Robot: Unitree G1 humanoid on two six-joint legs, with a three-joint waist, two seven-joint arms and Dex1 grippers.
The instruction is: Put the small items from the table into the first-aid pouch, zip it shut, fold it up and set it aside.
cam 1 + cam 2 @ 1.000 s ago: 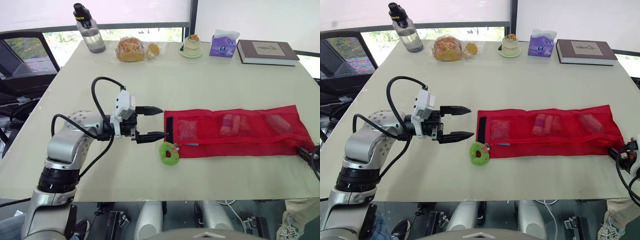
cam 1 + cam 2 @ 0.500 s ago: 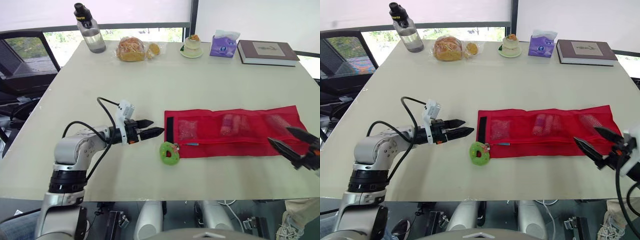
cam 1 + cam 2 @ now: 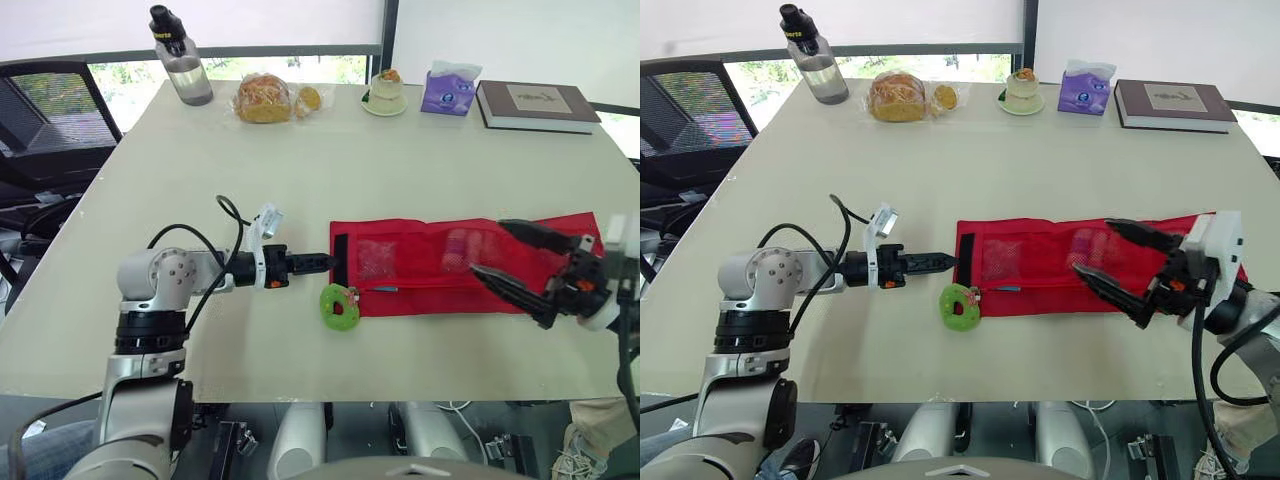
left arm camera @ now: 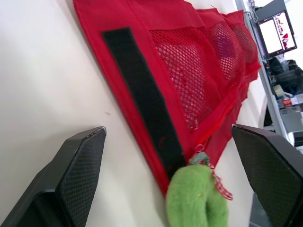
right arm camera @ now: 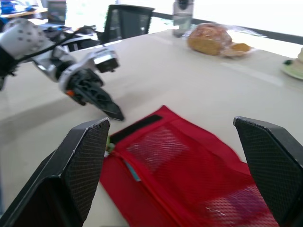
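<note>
A long beige table [image 3: 300,160] holds a red mesh first-aid pouch [image 3: 420,298], unrolled flat near the front edge, with small items [image 3: 375,258] showing through its pockets. The right gripper [image 3: 487,246] hovers over the pouch's right half, fingers spread wide. The left gripper [image 3: 328,262], also wide apart, points at the black strip [image 3: 340,245] on the pouch's left end. A green plush ring [image 3: 339,306] lies by the zipper there.
</note>
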